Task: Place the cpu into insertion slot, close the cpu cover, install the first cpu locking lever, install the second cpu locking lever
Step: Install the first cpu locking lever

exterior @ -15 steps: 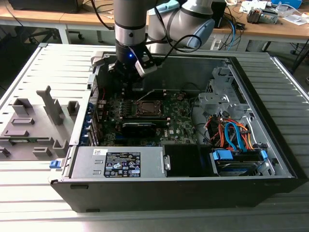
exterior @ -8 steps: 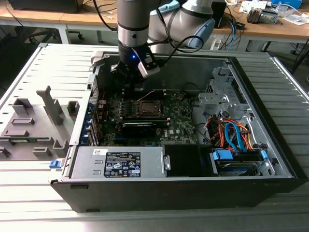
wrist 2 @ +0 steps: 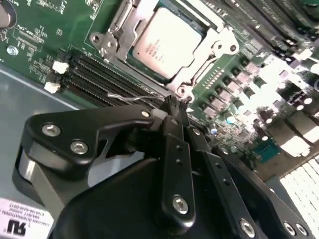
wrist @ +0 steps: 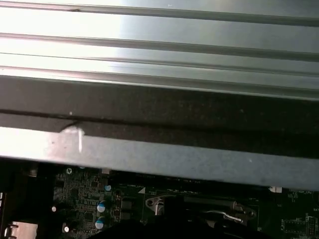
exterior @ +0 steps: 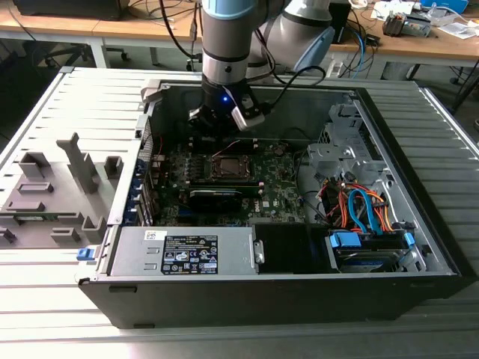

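The cpu (wrist 2: 162, 42) lies flat in the insertion slot (exterior: 228, 166) on the green motherboard, its pale face up. The cpu cover (wrist 2: 115, 35) is down over it, its silvery frame lying around the chip's edges. A thin wire locking lever (wrist 2: 130, 97) slants out over the black memory slots and ends at my fingertips. The same lever (wrist: 227, 215) appears in the first wrist view. My gripper (wrist 2: 173, 102) is shut, its tips at the socket's corner and touching the lever's end. In the exterior view the gripper (exterior: 223, 140) hangs just behind the socket.
Black memory slots (wrist 2: 94, 74) lie beside the socket. A memory module (exterior: 217, 196) sits in front of it, with the power supply (exterior: 183, 250) nearer the front. Cables and a drive cage (exterior: 359, 209) fill the exterior view's right. The case wall (wrist: 159, 104) stands close behind.
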`<action>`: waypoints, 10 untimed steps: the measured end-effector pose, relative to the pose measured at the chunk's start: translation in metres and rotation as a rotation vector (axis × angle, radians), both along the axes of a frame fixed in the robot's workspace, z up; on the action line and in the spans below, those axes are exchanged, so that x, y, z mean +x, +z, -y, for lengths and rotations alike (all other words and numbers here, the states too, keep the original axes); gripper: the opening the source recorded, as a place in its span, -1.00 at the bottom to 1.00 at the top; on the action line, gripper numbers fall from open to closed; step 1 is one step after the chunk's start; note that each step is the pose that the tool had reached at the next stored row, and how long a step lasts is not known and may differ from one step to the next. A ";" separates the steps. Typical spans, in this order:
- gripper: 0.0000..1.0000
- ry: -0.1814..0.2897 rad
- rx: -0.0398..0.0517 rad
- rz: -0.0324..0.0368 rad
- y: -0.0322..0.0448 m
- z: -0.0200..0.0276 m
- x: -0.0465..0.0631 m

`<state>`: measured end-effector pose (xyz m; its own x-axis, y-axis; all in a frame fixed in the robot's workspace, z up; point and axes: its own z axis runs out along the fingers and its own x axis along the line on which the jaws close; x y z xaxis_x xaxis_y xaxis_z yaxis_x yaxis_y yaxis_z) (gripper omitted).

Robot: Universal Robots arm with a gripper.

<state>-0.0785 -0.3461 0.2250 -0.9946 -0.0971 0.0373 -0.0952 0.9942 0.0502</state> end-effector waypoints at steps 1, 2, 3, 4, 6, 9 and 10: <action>-0.79 0.011 0.0001 0.0001 -0.0014 -0.0020 0.000; -0.79 0.018 0.0001 0.0001 -0.0019 -0.0028 0.000; -0.79 0.028 0.0002 0.0000 -0.0026 -0.0040 0.000; -0.79 0.034 0.0002 0.0001 -0.0033 -0.0041 0.000; -0.79 0.041 0.0001 0.0000 -0.0047 -0.0042 0.001; -0.79 0.041 0.0000 -0.0014 -0.0079 -0.0042 0.011; -0.79 0.041 0.0001 -0.0020 -0.0086 -0.0042 0.015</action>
